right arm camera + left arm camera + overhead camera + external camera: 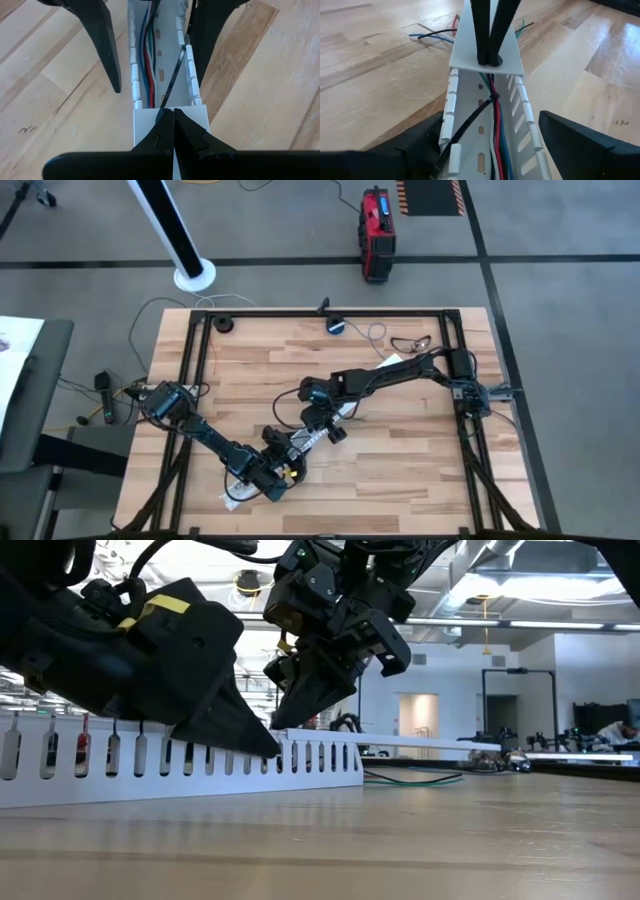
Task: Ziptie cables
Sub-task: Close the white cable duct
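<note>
A white slotted duct (310,438) lies slantwise on the wooden table. In it run the cables (497,130), red, green, white and dark, with loose ends (435,35) spreading out beyond its far end. A black ziptie (470,120) is looped round them, and its tail crosses one duct wall. My left gripper (490,117) is open, one finger on each side of the duct. My right gripper (173,112) is shut, its tips on a flat white cover strip (470,55) over the duct. My left gripper straddles the duct; I cannot tell whether a finger (205,50) touches the duct wall or the ziptie's tail beside it. My right gripper's shut fingertips stand on the cover strip near its end (505,62), slanting down from above. The strip lies flat over the duct.
At the table's far edge sit a small round blue-black device (335,326) with a pale cord (375,333), a pair of dark-framed glasses and a small dark object (222,325). Bare wood lies to the right of the duct and along the near edge.
</note>
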Robot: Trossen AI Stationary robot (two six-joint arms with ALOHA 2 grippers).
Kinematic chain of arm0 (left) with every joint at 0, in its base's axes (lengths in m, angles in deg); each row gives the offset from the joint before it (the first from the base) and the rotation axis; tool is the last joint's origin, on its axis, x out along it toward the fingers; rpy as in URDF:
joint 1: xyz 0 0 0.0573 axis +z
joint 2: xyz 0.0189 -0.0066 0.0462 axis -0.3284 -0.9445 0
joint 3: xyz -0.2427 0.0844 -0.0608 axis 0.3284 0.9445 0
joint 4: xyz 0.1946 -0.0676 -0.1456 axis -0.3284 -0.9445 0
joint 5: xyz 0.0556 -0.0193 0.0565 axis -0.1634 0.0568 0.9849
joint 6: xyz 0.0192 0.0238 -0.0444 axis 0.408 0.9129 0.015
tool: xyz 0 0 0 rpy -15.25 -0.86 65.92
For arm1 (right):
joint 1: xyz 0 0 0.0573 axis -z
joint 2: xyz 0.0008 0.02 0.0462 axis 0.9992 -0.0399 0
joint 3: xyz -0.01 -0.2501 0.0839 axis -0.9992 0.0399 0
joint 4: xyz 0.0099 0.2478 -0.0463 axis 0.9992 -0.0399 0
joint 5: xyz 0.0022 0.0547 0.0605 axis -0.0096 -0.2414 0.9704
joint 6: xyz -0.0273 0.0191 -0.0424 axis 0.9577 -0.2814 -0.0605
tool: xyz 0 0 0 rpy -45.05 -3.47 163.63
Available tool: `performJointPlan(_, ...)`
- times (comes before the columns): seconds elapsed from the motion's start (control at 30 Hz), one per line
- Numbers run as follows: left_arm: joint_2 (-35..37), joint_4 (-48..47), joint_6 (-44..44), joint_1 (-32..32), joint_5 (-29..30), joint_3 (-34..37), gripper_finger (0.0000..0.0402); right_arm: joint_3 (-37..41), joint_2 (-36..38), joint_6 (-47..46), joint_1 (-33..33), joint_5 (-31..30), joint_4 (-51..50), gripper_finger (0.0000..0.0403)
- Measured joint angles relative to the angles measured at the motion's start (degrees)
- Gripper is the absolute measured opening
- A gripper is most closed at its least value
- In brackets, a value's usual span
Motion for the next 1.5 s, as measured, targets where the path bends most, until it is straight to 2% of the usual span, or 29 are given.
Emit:
performJointPlan(0.73, -0.07, -2.69, 0.08, 0.39, -1.58, -0.02, 0.0310, 0.22, 3.72, 0.17, 1.25, -1.41, -1.54, 0.0000)
performJointPlan(1.1, -0.11, -2.97, 0.89, 0.42, -1.08, 0.07, 0.0250, 0.15, 4.42, 0.63, 1.87, 0.11, -4.78, 0.0000)
performJointPlan(1.27, -0.13, -2.89, 1.59, 0.42, -0.98, 0.09, 0.0246, 0.15, 5.26, 0.60, 1.98, 0.49, -9.56, 0.0004)
performJointPlan(1.5, -0.15, -3.07, 1.57, 0.69, -0.90, 0.09, 0.0246, 0.02, 5.84, 1.96, 1.37, 2.32, -9.44, 0.0005)
